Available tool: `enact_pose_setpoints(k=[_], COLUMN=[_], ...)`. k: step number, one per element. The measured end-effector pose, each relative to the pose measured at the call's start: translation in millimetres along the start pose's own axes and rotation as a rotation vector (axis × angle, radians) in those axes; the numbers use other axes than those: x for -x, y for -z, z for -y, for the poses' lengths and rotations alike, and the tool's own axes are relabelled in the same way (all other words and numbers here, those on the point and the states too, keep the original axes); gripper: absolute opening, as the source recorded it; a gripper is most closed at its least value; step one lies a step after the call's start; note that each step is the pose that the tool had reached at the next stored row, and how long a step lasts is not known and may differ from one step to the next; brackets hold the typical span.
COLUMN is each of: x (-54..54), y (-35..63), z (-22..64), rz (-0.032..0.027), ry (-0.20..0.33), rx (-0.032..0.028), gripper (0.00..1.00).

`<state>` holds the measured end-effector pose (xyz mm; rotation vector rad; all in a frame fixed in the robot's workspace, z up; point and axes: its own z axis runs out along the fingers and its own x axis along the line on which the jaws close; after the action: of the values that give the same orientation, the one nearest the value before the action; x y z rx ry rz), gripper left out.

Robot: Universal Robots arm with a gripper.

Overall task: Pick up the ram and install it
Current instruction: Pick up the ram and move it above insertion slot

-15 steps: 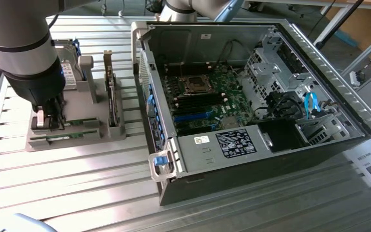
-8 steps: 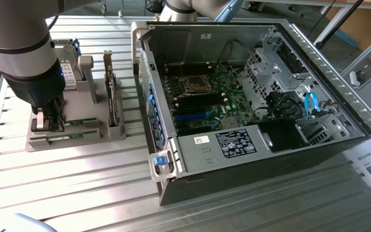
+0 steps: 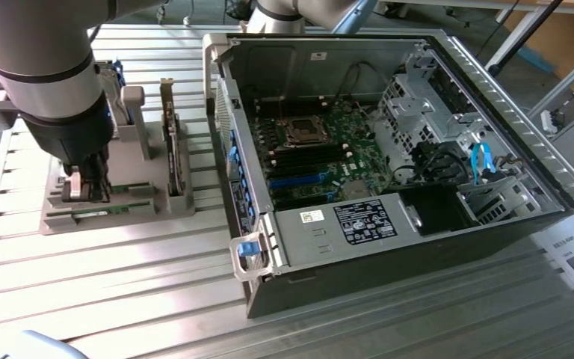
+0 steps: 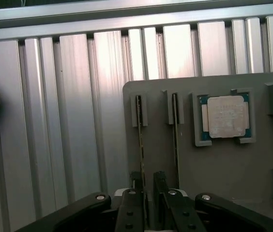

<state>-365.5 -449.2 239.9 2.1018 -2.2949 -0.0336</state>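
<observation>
Over the matte grey holder (image 3: pixel 167 212) on the ribbed aluminium desk (image 3: pixel 117 292), the black end effector (image 4: pixel 147 180) hangs with its fingers apart. They straddle the ram (image 4: pixel 140 140) (a thin stick, seen edge-on), which stands in the holder's narrow slot. A second stick (image 4: pixel 175 140) fills the next slot, and beyond it lies the square silver CPU (image 4: pixel 225 117). Beside the holder, the exterior view adds the open computer case (image 3: pixel 387 149), with a strip of bare desk between them.

Thin ram (image 4: pixel 140 140), seemingly upright on edge
</observation>
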Motion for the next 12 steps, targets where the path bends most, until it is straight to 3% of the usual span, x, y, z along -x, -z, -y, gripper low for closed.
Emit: enact_pose_setpoints(k=[12], x=[0.1], y=[-6.5], z=[0.9], rz=[0.0000], ry=[0.000], rx=[0.0000], gripper=[0.24])
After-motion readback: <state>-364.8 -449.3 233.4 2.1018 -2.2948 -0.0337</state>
